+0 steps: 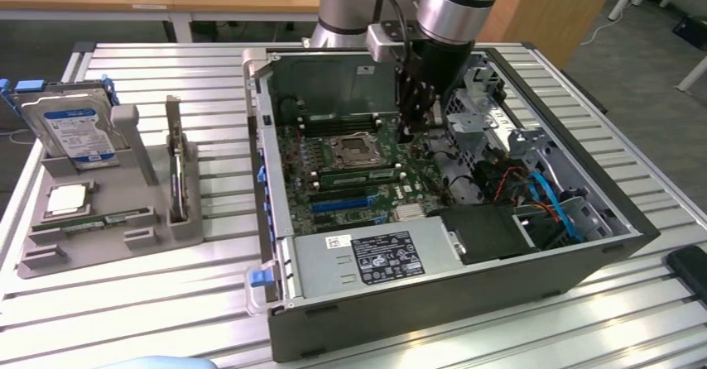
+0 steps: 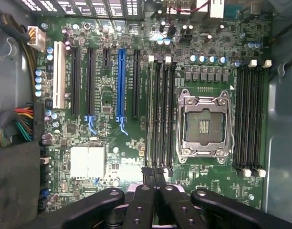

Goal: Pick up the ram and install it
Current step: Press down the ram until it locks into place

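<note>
Jaws together on nothing, the gripper (image 1: 406, 133) hangs inside the case (image 1: 276, 220) at upper centre of the exterior view. A ram (image 1: 105, 220) lies flat in the holder (image 1: 66, 261) on the table (image 1: 165, 319) at lower left, well apart, while drive cages and cables crowd the gripper's right. In the wrist view the gripper (image 2: 153, 175) sits at one end of the slots (image 2: 161, 114) beside the socket (image 2: 203, 124). A pale strip (image 2: 150, 114) in the outer slot may be a stick edge-on, so I judge this the seating step, which calls for a straight push with little side room.
</note>
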Robot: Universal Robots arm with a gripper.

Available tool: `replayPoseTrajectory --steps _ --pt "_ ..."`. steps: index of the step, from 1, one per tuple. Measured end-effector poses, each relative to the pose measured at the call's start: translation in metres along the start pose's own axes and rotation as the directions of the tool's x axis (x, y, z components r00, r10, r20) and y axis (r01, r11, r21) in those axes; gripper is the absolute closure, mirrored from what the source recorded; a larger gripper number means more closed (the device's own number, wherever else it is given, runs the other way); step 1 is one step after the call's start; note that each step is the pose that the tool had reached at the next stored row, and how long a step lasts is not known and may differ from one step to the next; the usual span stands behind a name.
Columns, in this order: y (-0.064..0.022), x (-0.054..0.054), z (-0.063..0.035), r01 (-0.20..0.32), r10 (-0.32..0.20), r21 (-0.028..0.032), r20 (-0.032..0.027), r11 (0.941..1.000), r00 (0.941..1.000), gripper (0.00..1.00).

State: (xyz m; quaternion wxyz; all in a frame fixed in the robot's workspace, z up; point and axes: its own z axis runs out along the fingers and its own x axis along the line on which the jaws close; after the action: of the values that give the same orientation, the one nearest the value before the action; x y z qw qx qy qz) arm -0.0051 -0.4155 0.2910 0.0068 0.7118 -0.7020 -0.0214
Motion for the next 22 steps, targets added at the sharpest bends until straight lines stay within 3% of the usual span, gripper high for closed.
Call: replayPoseTrajectory --steps 13,22 --pt "-0.0014 0.000 0.0075 0.015 -0.015 0.0008 -0.0006 0.9999 0.9999 0.90" --pt "-0.0032 0.001 0.0232 0.013 -0.013 0.0025 -0.0006 0.9999 0.9999 0.90"
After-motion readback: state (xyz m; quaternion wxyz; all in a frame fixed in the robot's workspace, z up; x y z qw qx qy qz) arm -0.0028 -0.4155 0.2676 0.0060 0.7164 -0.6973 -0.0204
